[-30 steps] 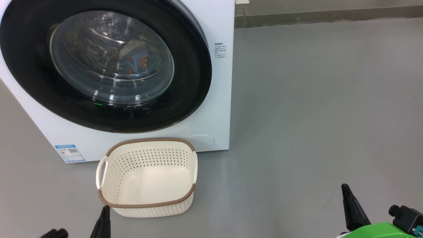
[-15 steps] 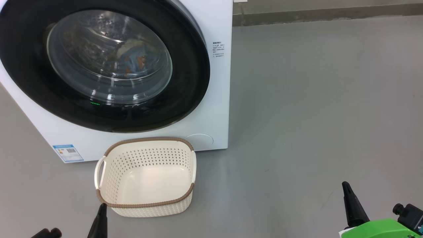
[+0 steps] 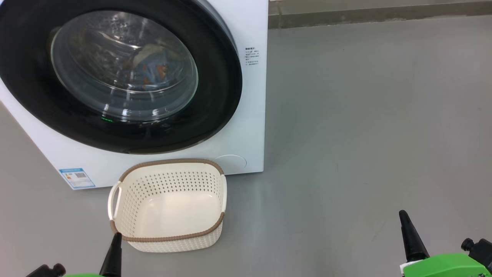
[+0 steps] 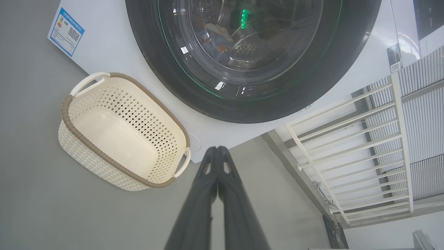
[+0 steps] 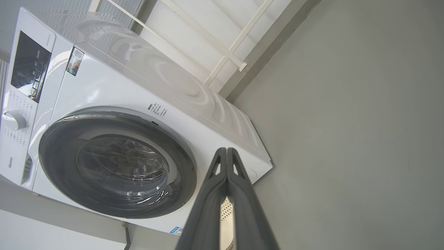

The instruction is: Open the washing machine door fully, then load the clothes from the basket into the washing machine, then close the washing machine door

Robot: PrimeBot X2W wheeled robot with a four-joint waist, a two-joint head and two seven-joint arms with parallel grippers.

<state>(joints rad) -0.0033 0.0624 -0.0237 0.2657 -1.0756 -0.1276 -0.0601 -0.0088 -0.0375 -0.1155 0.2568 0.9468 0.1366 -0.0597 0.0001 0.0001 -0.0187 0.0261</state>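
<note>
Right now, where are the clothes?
In the head view, upper left: the clothes lie inside the washing machine, behind the glass of the shut door, just beyond the empty basket on the floor.

washing machine door (image 5: 118,163) closed, right end effector (image 5: 226,150) pinched together

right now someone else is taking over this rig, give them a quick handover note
Left end effector: shut, empty, by the basket.
Right end effector: shut, empty, over the floor.
Clothes: inside the washing machine, visible through the door window.
Basket: empty, on the floor before the machine.
Done: loading; door looks closed.
Left: nothing apparent; perhaps confirm the door is fully shut.
</note>
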